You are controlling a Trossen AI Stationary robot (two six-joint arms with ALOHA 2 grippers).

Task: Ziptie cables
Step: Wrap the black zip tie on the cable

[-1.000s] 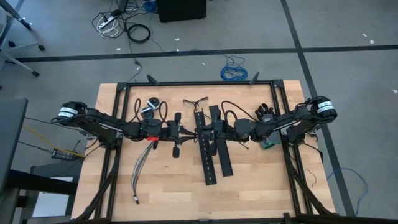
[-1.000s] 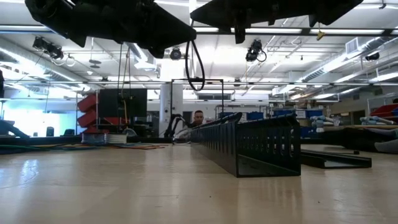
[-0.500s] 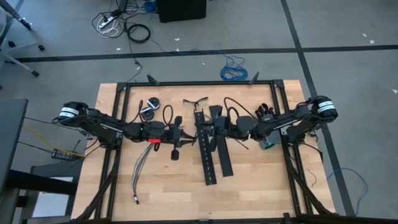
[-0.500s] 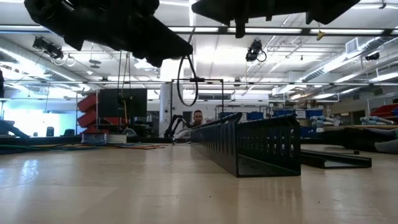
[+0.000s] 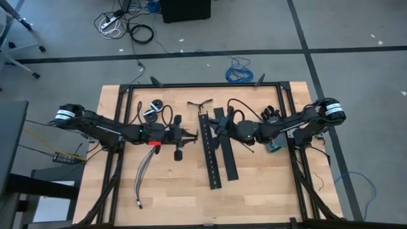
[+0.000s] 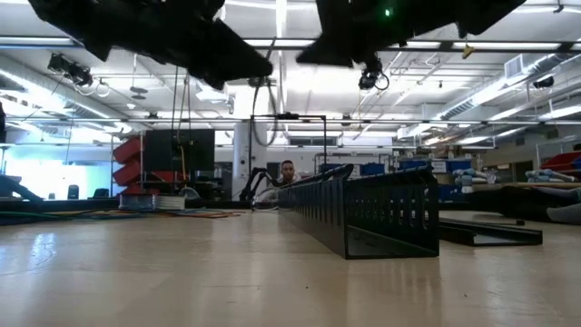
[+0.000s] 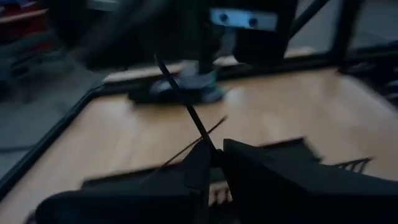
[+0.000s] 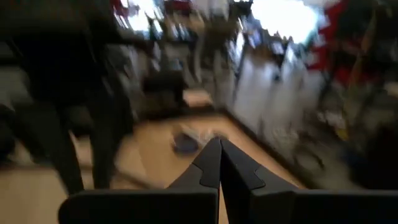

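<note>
The cables point(image 5: 145, 166), a loose bundle of thin pale wires, lie on the wooden table to the left of centre, near end splayed. No gripper touches them. My left gripper point(image 5: 188, 135) hangs above the table just right of the bundle's far end, shut on a thin black ziptie point(image 7: 186, 106). My right gripper point(image 5: 215, 121) hovers above the black strips, shut; in its own wrist view point(image 8: 219, 146) nothing shows between its fingertips. Both grippers are dark shapes at the top of the low view. My left gripper point(image 7: 214, 155) pinches the ziptie at one end point(image 7: 210, 144) between its two fingertips. The fingers point about level toward the table's right side. The strip sticks out straight, forward and upward from the tips toward my right arm, clear of the table.
Two wide black strips point(image 5: 215, 159) lie lengthwise at the table's centre; the left one is perforated and rises as a wall in the low view point(image 6: 363, 213), the other is plain and lies low. A small round thing point(image 5: 151, 109) sits far left of centre. A teal object point(image 5: 275, 147) sits by my right arm. Black frame rails point(image 5: 191, 84) edge the table.
My right gripper has turned, its fingers swinging toward the table's far edge and away from my left gripper, which it nearly met a second ago. My left gripper has tipped slightly and stays shut on the ziptie. The cables have not moved.
</note>
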